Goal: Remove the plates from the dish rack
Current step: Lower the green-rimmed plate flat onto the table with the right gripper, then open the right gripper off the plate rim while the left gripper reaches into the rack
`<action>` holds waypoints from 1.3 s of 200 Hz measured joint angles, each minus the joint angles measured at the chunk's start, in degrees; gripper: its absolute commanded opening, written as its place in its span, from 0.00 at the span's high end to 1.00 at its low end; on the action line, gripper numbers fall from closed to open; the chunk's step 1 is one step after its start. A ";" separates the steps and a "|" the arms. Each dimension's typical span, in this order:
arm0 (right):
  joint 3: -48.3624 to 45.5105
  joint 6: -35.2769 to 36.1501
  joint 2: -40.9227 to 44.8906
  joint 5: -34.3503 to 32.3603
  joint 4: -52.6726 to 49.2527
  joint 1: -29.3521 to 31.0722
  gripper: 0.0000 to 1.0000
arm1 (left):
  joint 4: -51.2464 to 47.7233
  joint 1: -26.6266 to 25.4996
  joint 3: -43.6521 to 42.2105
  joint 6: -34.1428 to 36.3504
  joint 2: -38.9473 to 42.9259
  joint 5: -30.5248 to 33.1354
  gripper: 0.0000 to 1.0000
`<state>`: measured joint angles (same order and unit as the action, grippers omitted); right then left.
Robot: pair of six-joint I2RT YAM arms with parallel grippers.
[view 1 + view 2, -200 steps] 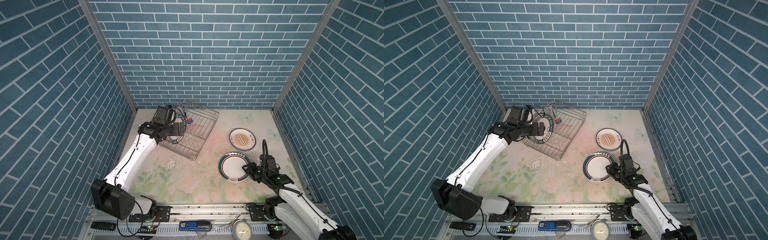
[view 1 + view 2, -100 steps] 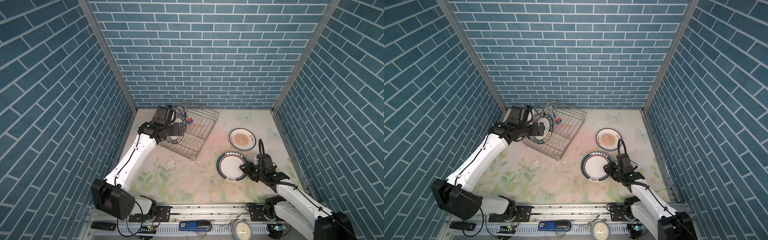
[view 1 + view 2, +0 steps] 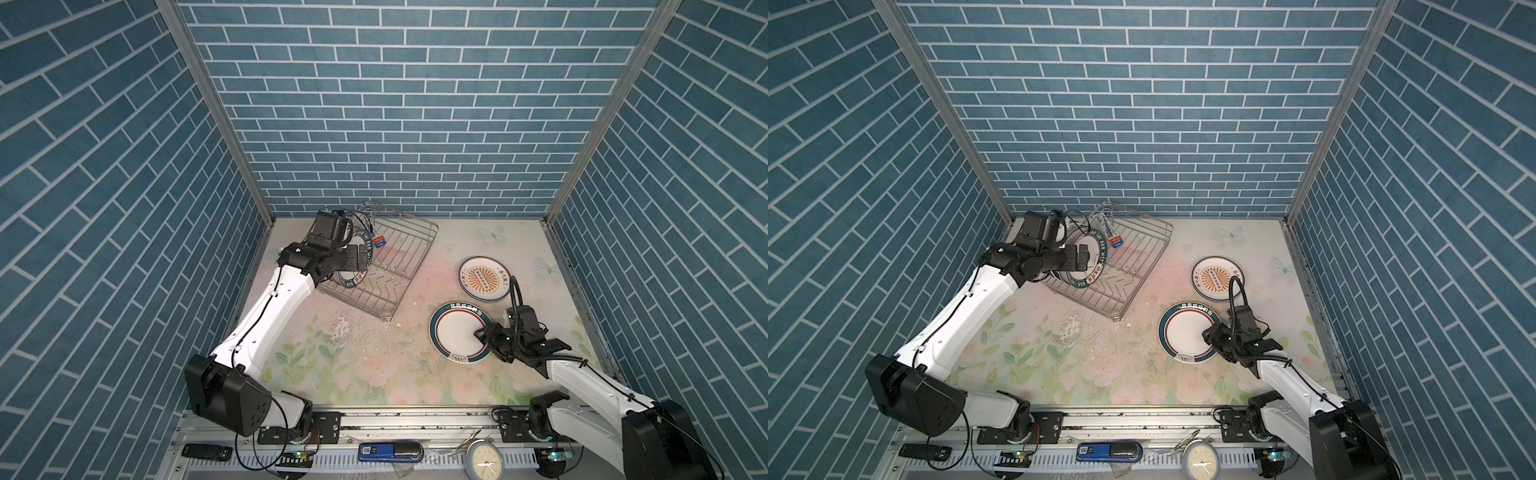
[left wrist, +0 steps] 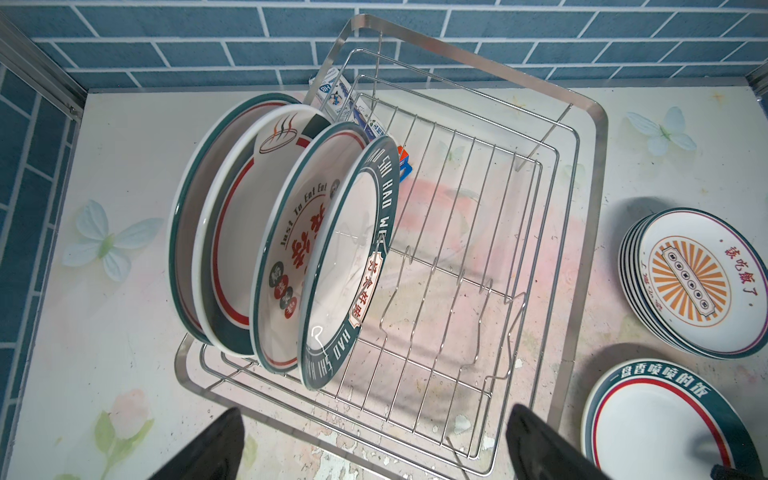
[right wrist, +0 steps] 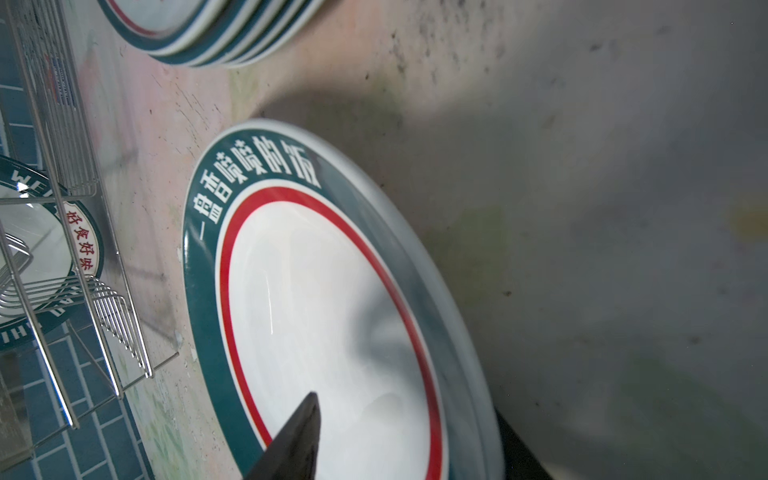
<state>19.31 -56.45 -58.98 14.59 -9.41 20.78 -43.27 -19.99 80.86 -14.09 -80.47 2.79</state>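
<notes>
The silver wire dish rack stands at the back left. Several plates stand upright in its left end. My left gripper hovers open over the rack's near edge, holding nothing. A teal-rimmed, red-ringed plate lies on the table at the right. My right gripper straddles its near rim, one finger over the white centre and one outside the rim, jaws apart. A stack of sunburst plates lies behind it.
Blue brick walls close in the left, back and right. A small packet hangs in the rack by the plates. Flaked paint marks the table's middle. On the front rail lie a clock, a blue device and a black remote.
The right gripper carried the teal-rimmed plate a little to the left, and its jaws have widened around the rim. The left arm has not moved.
</notes>
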 measured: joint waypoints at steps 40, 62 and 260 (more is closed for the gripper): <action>3.28 1.46 -2.89 -2.27 -3.02 2.03 0.32 | -0.37 0.00 0.02 0.00 -0.02 0.42 0.01; 4.13 2.32 -2.97 -4.44 -5.40 2.60 0.32 | -0.94 0.00 0.13 0.00 -0.07 0.59 0.01; 9.40 10.49 1.70 -18.32 -16.57 3.61 0.01 | -3.15 0.00 4.79 4.66 -9.31 2.08 0.03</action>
<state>28.71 -45.95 -57.28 -3.73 -25.98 24.38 -46.41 -19.99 85.65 -9.43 -89.78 4.86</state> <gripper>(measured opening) 0.989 0.984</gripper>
